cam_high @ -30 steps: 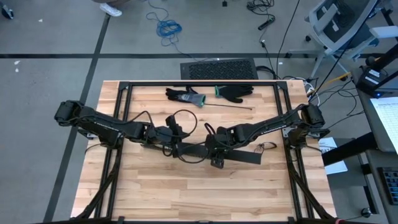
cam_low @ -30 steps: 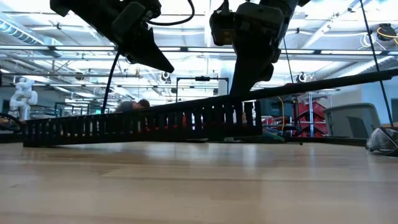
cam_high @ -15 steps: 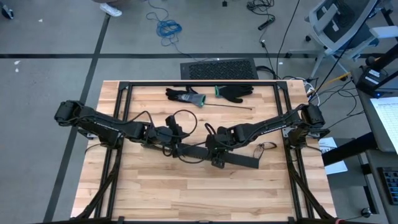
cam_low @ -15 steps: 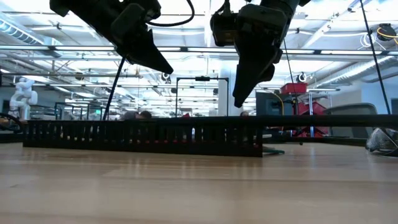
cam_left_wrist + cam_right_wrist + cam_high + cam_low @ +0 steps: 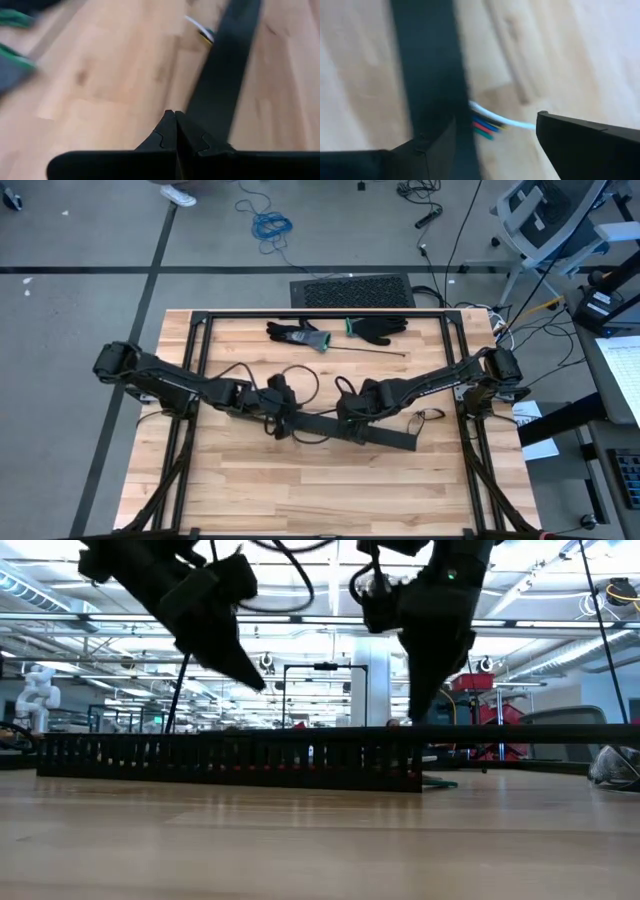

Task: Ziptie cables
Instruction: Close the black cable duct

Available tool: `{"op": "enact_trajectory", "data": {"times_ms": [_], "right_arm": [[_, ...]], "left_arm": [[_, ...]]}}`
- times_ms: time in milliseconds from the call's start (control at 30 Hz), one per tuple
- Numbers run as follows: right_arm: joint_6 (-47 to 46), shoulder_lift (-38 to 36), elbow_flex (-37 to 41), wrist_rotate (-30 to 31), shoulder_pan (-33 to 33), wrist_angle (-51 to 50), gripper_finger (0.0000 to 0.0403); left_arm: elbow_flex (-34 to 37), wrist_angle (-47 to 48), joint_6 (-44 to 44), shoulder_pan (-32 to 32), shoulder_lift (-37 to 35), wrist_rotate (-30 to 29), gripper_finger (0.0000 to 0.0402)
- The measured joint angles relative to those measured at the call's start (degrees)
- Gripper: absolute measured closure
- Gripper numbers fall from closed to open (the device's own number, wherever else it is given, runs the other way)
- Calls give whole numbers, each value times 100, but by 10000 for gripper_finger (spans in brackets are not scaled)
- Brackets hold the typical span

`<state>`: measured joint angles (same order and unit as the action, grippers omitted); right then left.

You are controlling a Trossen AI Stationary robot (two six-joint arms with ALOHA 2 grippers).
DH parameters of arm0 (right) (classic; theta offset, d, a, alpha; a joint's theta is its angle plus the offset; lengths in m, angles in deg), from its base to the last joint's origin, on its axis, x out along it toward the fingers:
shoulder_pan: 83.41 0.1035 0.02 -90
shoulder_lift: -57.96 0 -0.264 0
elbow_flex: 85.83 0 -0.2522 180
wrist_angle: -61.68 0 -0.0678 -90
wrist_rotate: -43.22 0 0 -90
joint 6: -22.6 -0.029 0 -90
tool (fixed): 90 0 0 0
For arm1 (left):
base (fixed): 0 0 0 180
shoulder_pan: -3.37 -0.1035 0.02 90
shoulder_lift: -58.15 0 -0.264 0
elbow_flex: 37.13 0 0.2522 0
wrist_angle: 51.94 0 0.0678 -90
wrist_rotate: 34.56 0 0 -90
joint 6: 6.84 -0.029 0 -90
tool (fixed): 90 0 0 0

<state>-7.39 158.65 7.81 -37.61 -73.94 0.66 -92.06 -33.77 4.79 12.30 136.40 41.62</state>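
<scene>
The black slotted duct [image 5: 390, 435] lies flat across the middle of the table [image 5: 300, 490] and shows side-on in the low view [image 5: 230, 752]. The cables [image 5: 487, 125], thin red, blue, green and white wires, stick out from beside the duct [image 5: 427, 60]; the left wrist view shows their white and yellow ends [image 5: 202, 34]. My left gripper [image 5: 175, 117] is shut and hangs above the duct's left part [image 5: 258, 685]. My right gripper [image 5: 495, 120] is open and low over the duct's middle [image 5: 415, 715], one finger over the duct and the other over bare wood, with the wires between. My right gripper comes down from above with one finger [image 5: 432, 145] at the duct's long edge; whether it touches the duct I cannot tell. It does not hold the wires. My left gripper touches nothing.
A grey-and-green glove [image 5: 300, 335] and a black glove [image 5: 378, 328] lie by the far edge, with a thin dark strip [image 5: 365, 352] just in front of them. A small wire loop [image 5: 430, 416] sits near the right frame. The near half of the table is bare wood.
The duct's right end, raised and slanting a second ago, has dropped flat onto the table. My right gripper has shifted toward the table's right and come down to the duct again. My left gripper has moved toward the near edge and lower, closer to the duct.
</scene>
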Motion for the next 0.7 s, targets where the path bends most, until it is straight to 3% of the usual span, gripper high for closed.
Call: {"op": "enact_trajectory", "data": {"times_ms": [100,300,600,700], "right_arm": [[-170,2,90,188,-4,-189,154],[-509,-69,184,431,53,-427,165],[-1784,-1199,184,1997,66,-1462,182],[-2124,-1617,184,2262,31,-1773,183]], "left_arm": [[4,-333,-40,4,298,447,401],[4,-1337,-150,4,600,621,401],[0,-1565,-348,4,829,1065,401],[2,-2127,-337,2,1073,1247,401]]}}
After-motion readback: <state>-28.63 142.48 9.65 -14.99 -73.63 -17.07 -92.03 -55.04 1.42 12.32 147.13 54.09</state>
